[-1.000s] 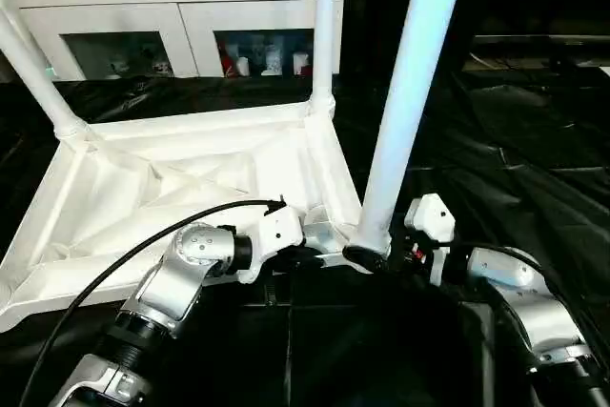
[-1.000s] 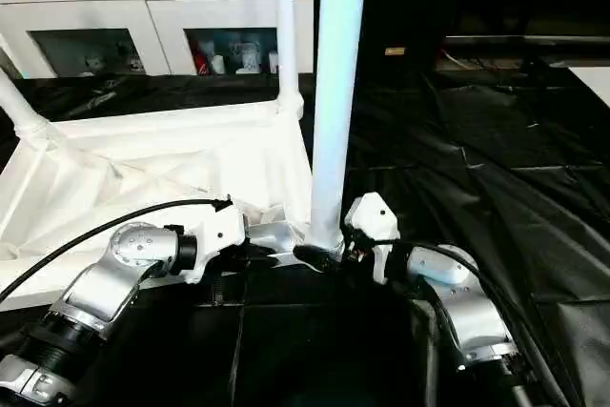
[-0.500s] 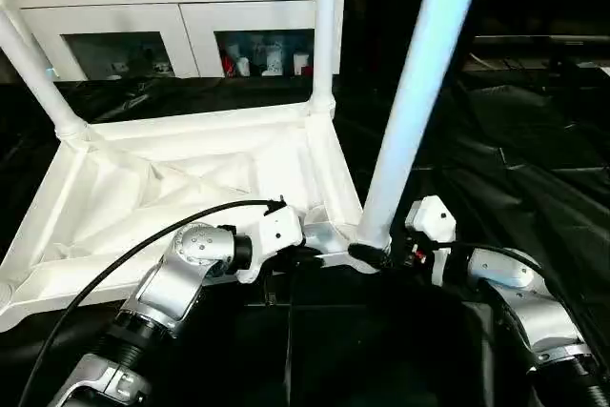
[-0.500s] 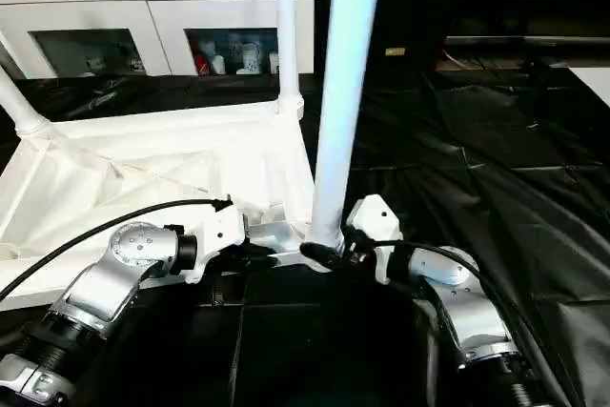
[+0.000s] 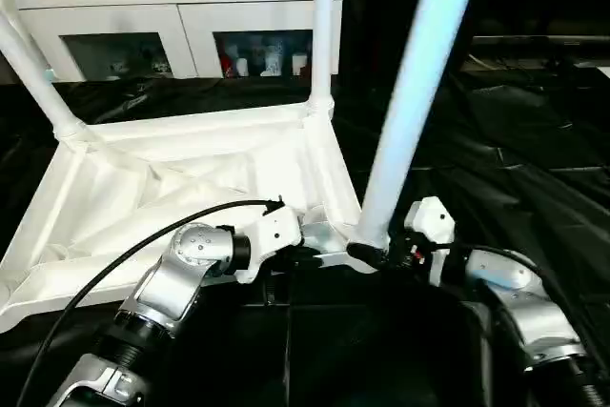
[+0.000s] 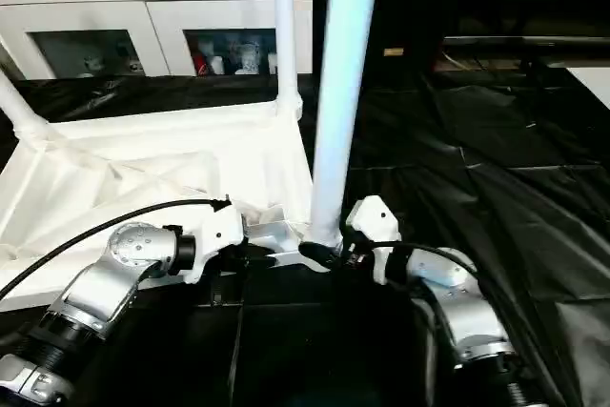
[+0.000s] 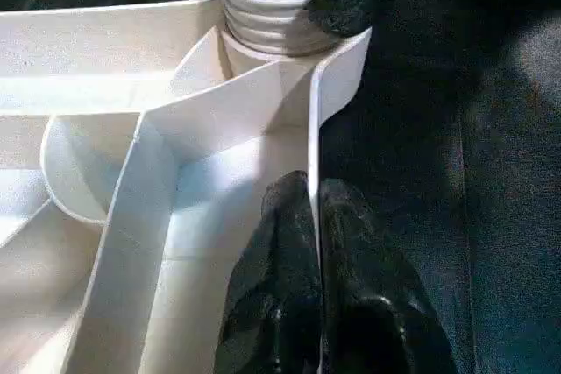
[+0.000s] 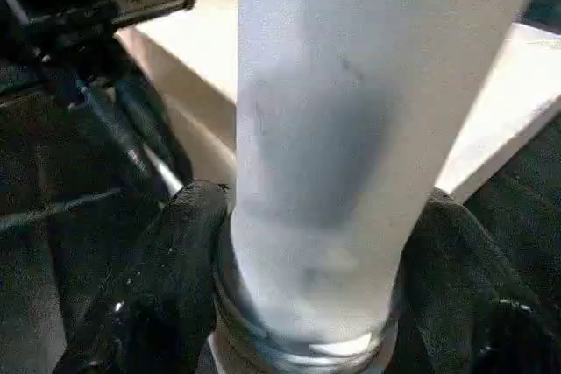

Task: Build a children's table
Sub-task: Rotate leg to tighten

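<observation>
— On the black-sheeted desk (image 5: 515, 140), what?
— Lies upside down there: children's table (image 5: 172, 178), all white, ribbed underside of the tabletop (image 5: 114, 197) facing up. Stands in front of a white glass-door cabinet (image 5: 191, 7).

— Legs?
— 3 in view, all pointing up. 2 far legs at the far corners, 1 on the left (image 5: 33, 73) and 1 on the right (image 5: 322, 26). Nearest, at the near right corner: near leg (image 5: 410, 111), leaning slightly to the right, ribbed end (image 7: 263, 19) sitting in the rounded corner socket.

— Left tool (image 7: 314, 194)?
— Narrow, pinched on the thin rim wall of the tabletop, 1 black finger (image 7: 280, 243) inside the rim and 1 outside. Sits just beside the corner socket with the near leg.

— Right tool (image 5: 367, 254)?
— Clamped around the base of the near leg, just above the socket. 1 finger (image 8: 175, 251) on each side, both touching the round shaft in the right wrist view.

— Apart or close, the 2 tools?
— Close, at the same corner, left on the rim, right on the leg.
</observation>
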{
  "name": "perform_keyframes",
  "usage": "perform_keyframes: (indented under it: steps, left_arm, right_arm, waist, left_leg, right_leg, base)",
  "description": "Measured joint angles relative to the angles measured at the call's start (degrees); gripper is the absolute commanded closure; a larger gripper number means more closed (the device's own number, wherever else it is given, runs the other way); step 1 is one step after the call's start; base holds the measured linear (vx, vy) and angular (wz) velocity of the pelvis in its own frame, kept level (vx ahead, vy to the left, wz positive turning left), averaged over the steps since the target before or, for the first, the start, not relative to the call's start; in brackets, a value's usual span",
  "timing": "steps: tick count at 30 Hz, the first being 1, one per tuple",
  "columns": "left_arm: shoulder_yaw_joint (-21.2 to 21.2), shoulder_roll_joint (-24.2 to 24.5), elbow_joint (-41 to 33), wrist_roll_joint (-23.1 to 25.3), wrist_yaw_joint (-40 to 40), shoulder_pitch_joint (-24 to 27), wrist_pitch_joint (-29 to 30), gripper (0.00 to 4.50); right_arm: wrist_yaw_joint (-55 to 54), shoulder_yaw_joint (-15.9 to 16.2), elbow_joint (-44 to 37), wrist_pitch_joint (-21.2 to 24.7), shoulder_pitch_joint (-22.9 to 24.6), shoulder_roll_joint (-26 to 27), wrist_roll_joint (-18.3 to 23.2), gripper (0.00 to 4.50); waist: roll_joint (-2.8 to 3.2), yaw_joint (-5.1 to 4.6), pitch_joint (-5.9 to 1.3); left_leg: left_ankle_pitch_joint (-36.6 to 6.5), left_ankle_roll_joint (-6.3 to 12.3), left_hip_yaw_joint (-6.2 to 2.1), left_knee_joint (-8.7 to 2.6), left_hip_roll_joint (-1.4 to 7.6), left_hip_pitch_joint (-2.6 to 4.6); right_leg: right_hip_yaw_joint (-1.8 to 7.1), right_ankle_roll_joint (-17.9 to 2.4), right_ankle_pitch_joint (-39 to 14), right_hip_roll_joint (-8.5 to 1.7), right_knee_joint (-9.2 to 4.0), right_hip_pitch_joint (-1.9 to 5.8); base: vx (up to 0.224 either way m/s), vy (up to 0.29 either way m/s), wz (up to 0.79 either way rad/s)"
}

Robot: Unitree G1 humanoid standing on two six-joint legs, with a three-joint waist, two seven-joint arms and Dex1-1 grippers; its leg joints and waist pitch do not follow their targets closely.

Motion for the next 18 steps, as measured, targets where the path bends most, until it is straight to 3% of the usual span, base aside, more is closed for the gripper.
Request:
perform_keyframes:
  steps: [6,11,14,16,18]
  left_arm:
    - [1.1,-4.6,4.4,1.1,7.0,-2.7,2.6,4.50]
    - [2.5,-11.4,11.1,2.7,17.4,-7.3,7.2,4.50]
    - [3.2,-13.8,13.8,2.6,21.3,-8.7,8.7,4.50]
    - [3.6,-14.3,14.8,2.8,23.6,-9.5,8.9,4.50]
    - [4.4,-14.3,16.2,3.3,26.3,-10.6,9.0,4.50]
  right_arm:
    - [-14.8,-2.6,4.0,0.1,-0.9,8.2,-2.5,1.91]
    - [-32.8,-5.6,10.5,2.2,-6.1,17.1,-6.5,1.91]
    - [-38.8,-7.2,12.7,2.9,-8.0,20.3,-6.3,1.91]
    - [-39.8,-7.2,13.0,2.8,-8.3,21.0,-6.5,1.96]
    - [-39.9,-6.5,13.5,2.7,-8.3,21.9,-7.1,2.02]
  waist:
    - [-0.02,-0.75,0.00]
    - [-0.18,-0.97,0.04]
    - [-0.12,-1.02,-0.03]
    - [-0.51,-1.35,-0.05]
    - [-1.07,-2.26,0.02]
  left_leg:
    - [-0.1,-0.44,0.02,0.02,-0.02,0.30]
    - [-0.1,-0.47,0.02,0.01,-0.04,0.25]
    - [-0.1,-0.45,0.01,0.00,-0.05,0.23]
    - [-0.1,-0.45,0.02,0.00,-0.08,0.23]
    - [-0.1,-0.45,-0.04,0.00,-0.08,0.23]
  right_leg:
    - [0.05,0.2,-0.1,0.00,-0.14,0.32]
    - [0.02,0.2,-0.1,-0.01,-0.58,0.40]
    - [0.01,0.2,-0.1,-0.02,-0.99,0.52]
    - [0.01,0.3,-0.2,-0.04,-1.02,0.51]
    - [-0.10,0.3,-0.2,-0.04,-1.09,0.45]
  base:
    - [0.000,0.000,0.00]
    - [0.000,0.000,0.00]
    - [0.000,0.000,0.00]
    - [0.000,0.000,0.00]
    - [0.000,0.000,0.00]
